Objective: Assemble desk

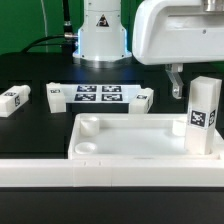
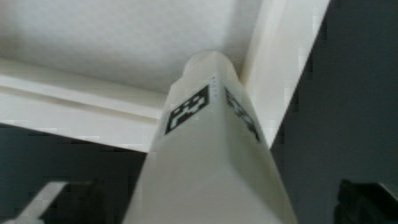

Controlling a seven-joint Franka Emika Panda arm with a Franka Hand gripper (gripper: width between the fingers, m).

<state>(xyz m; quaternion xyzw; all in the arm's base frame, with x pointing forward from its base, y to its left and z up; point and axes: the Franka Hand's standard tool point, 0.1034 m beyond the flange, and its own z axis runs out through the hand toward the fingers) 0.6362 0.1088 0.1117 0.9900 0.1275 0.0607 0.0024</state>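
Over on the exterior view's right, one leg (image 1: 203,118) stands upright at the corner of the tabletop (image 1: 130,150), its tag facing the camera. The gripper (image 1: 184,88) hangs beside the leg's upper half. One finger (image 1: 173,82) shows clear of the plastic, and nothing is held. A spare leg (image 1: 12,100) lies flat well off to the exterior view's left, beyond the marker board (image 1: 98,95).

On to the wrist view: the leg (image 2: 214,150) fills the middle, and a finger (image 2: 45,205) stands apart from it across a dark gap, so the jaws are wide.

My read is light, stiff, smooth plastic that is liable to slip or twist. Take it squarely on two flat opposite faces, up high.
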